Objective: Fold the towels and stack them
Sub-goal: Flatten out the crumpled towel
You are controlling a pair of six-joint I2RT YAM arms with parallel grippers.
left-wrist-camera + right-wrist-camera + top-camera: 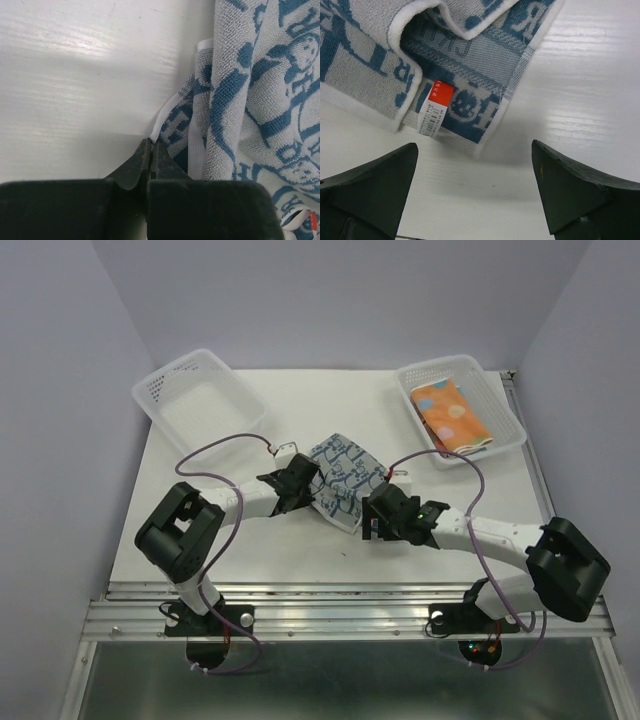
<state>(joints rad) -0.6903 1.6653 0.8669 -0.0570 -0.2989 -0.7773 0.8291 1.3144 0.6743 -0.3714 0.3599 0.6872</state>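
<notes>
A blue-and-white patterned towel (342, 478) lies partly folded in the middle of the table. My left gripper (300, 483) is at its left edge, shut on the white hem of the towel (165, 112). My right gripper (380, 518) is open and empty just off the towel's near right corner (485, 120), where a red and white tag (436, 107) shows. An orange towel with pale dots (452, 414) lies folded in the right basket.
A clear plastic basket (200, 400) stands tilted at the back left with nothing in it. A second basket (505, 420) at the back right holds the orange towel. The table's metal rail (340, 590) runs along the near edge.
</notes>
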